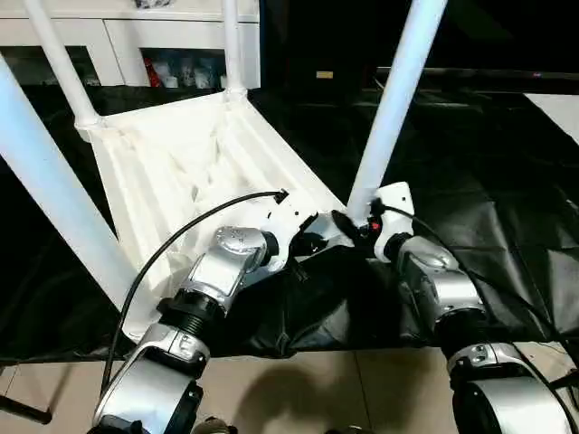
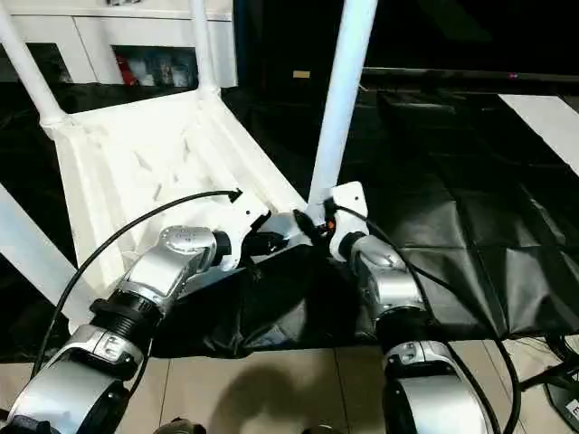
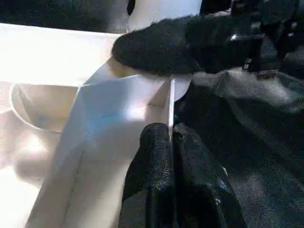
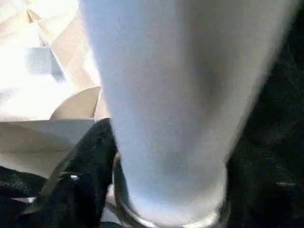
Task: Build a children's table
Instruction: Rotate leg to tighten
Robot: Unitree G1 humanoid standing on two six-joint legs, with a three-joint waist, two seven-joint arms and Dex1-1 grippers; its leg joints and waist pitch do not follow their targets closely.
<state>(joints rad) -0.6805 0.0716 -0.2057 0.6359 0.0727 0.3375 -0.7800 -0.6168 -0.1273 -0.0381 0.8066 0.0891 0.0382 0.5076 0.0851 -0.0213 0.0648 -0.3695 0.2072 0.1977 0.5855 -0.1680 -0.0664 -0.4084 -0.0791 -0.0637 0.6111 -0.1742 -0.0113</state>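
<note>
The table (image 1: 194, 163) lies upside down on black sheeting (image 1: 470, 190), four legs (image 1: 393, 99) standing up from its corner sockets. Moulded plastic, it looks light, stiff and slick, so it is best taken by the rim or low on a leg.

At six o'clock the left hand (image 3: 171, 156) is pressed together, pinching the thin rim wall. The right hand (image 4: 166, 190) is spread around the near-right leg's base; whether it presses I cannot tell.
</note>
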